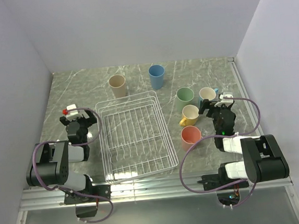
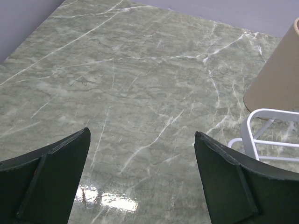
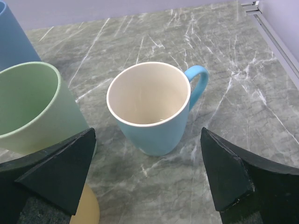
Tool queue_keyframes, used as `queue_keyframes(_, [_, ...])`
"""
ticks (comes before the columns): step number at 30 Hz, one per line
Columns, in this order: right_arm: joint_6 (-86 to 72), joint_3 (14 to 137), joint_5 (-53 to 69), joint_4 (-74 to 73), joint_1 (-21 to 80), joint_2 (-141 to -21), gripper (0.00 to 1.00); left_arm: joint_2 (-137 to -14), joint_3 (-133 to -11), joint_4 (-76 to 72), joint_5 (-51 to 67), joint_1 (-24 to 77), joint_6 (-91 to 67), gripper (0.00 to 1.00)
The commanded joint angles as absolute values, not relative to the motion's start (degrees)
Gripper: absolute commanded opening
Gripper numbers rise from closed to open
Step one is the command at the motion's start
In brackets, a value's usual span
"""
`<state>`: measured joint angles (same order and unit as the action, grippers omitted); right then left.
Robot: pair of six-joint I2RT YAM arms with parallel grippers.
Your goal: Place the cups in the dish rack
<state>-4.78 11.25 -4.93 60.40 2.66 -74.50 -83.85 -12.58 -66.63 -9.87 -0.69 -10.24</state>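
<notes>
Right wrist: right pincer (image 3: pixel 147 134) spread; light-blue mug (image 3: pixel 150 111) near green cup (image 3: pixel 32 108)

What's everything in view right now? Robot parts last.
dish rack: 1, white wire, table centre, empty
beige tumbler: 1, beige, beyond the rack's far-left corner
blue tumbler: 1, blue, beyond the rack's far-right corner
green tumbler: 1, green, right of the rack
light-blue mug: 1, light blue, right of green tumbler
yellow mug: 1, yellow, nearer than green tumbler
salmon-pink tumbler: 1, salmon-pink, nearest cup
table: 1, grey-green marble
left gripper: 1, black, open, left of the rack
right gripper: 1, black, open, at light-blue mug
</notes>
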Motion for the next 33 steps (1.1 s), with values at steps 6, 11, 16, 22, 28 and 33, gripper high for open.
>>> queue_keyframes(6, [-3.96,12.66,-5.89,63.28,2.99,-74.44,1.00,-83.41,-13.97,-69.79,-8.70,-0.53,-10.37,0.99])
queue_keyframes(11, [-5.09,13.70,-8.94,62.84,3.25,-72.70,1.00,-83.50,-13.97,-69.79,-8.70,-0.53,-10.28,0.99])
queue_keyframes(16, [-8.87,28.63,-18.90,26.05,3.60,-61.54,1.00,-83.50,-13.97,-69.79,-8.70,-0.53,-10.37,0.99])
queue_keyframes(22, [-16.67,34.36,-19.07,5.57,3.60,-40.56,1.00,-83.41,-13.89,-69.87,-8.79,-0.53,-10.37,1.00])
queue_keyframes(28, [-46.23,36.21,-21.35,-18.08,3.43,-26.40,1.00,-83.50,-13.98,-69.78,-8.79,-0.53,-10.28,0.99])
queue_keyframes(33, [-49.22,39.89,-8.98,-30.97,3.43,-25.92,1.00,-83.41,-13.97,-69.78,-8.70,-0.53,-10.37,0.99])
